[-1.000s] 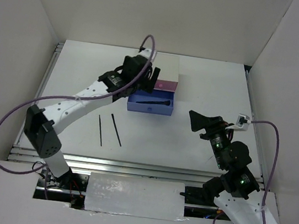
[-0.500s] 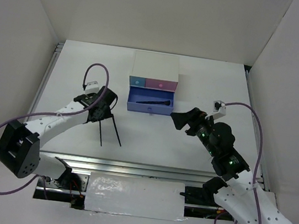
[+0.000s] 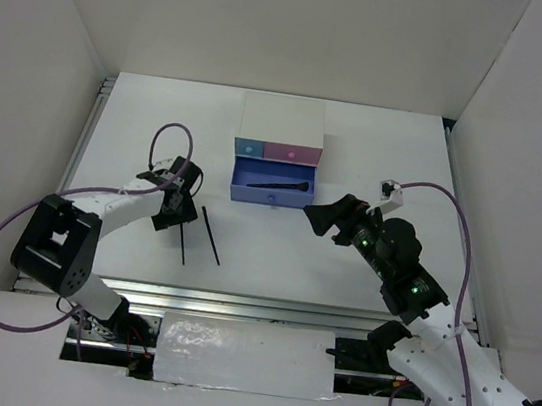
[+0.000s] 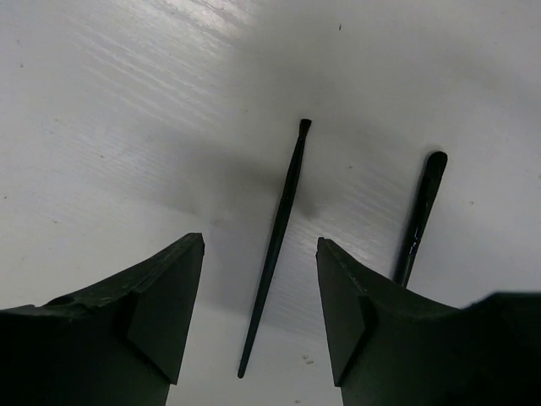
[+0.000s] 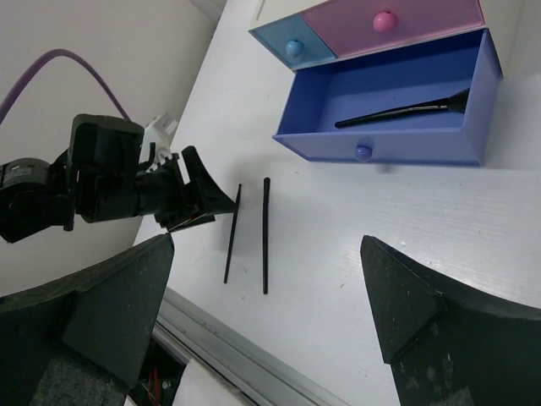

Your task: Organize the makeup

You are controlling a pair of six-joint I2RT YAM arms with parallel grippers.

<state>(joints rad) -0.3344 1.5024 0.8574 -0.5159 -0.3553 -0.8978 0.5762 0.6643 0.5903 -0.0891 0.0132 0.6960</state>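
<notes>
Your table (image 3: 377, 167) is plain white, boxed in by white walls (image 3: 276, 22) at the back and both sides, with a metal rail (image 3: 237, 304) along the near edge.

The white box (image 3: 283, 119) sits at the back centre. Its light blue drawer (image 3: 248, 146) and pink drawer (image 3: 293, 152) are pushed in. The big blue drawer (image 3: 270, 197) below them is pulled out toward you. It holds one black brush (image 3: 279, 183), lying lengthwise with the flared head to the right.

Two more makeup items lie loose on the table, front-left of the box. They are a thin pencil (image 4: 275, 245) and a second pencil (image 4: 420, 216), near each other but not touching.

Your left gripper (image 4: 260, 245) is low over the thin pencil. The fingers are partly apart on either side of it with clear gaps, so nothing is gripped. Your right gripper (image 3: 328, 216) hangs right of the blue drawer, fingers spread wide and holding nothing.

Versus a second ago:
- The left arm has left the box and dropped to the thin pencil.
- Its fingers have narrowed.
- The right arm has swung in toward the drawer's right end.
- The brush and both pencils have not moved.
</notes>
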